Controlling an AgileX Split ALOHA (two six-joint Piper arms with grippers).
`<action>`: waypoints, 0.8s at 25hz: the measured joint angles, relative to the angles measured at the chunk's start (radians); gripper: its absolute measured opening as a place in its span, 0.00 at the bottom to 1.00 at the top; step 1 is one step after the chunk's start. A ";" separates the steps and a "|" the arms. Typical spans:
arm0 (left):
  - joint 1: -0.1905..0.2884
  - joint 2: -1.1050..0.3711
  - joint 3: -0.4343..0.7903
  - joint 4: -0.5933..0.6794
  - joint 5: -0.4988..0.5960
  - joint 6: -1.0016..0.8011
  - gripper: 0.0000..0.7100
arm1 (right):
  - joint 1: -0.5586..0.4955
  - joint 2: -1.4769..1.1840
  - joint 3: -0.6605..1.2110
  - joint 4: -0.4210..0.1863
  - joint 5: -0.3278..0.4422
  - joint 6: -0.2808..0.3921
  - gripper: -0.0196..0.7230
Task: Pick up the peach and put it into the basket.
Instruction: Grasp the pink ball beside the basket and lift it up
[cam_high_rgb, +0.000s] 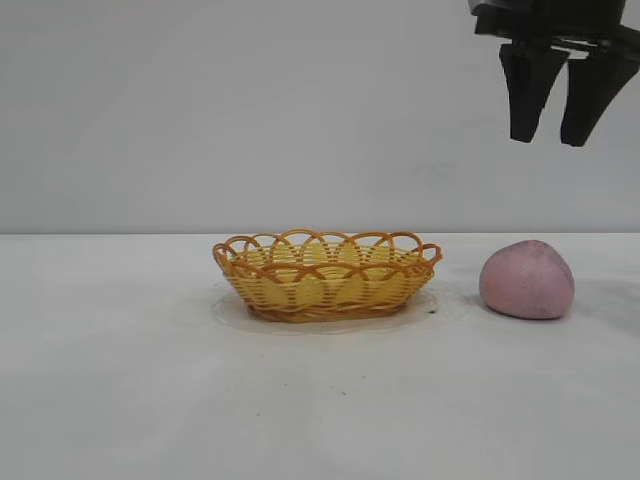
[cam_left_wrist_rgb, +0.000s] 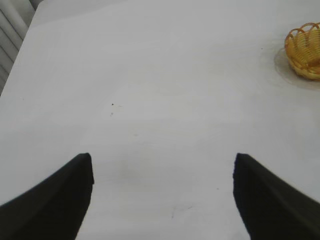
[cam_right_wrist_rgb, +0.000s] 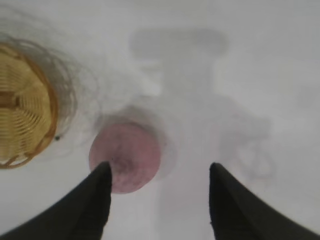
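Pink-mauve, matte, rounded with a slight point on top: the peach (cam_high_rgb: 527, 280) sits on the white tabletop (cam_high_rgb: 120, 380) at 3 o'clock from the basket (cam_high_rgb: 327, 275), near it but apart, nothing touching it.

Right gripper (cam_high_rgb: 553, 110) hangs high above the peach, pointing down, jaws apart and empty. In its wrist view one fingertip (cam_right_wrist_rgb: 102, 172) overlaps the fruit's edge while the other stands off over bare tabletop, so the jaws look off-centre, not straddling.

Left gripper (cam_left_wrist_rgb: 162, 172) parked over bare tabletop well away from the fruit, jaws wide apart, holding nothing; only the basket rim shows at its view's edge.

Handling, judged: looks light, probably a dull-skinned replica, fairly firm. The matte skin should give friction, but the curved flanks could squirt out of a low or high pinch. Best hold across the widest girth, jaws either side, centred first.

Basket shallow, woven wicker, likely light, may shift if bumped.
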 joint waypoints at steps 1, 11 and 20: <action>0.000 0.000 0.000 0.000 0.000 0.000 0.77 | 0.009 0.000 0.000 0.000 0.008 0.000 0.49; 0.000 0.000 0.000 0.000 0.000 0.000 0.77 | 0.081 0.004 0.050 -0.011 0.015 0.000 0.43; 0.000 0.000 0.000 0.000 0.000 0.000 0.77 | 0.081 0.028 0.185 -0.032 -0.067 0.000 0.50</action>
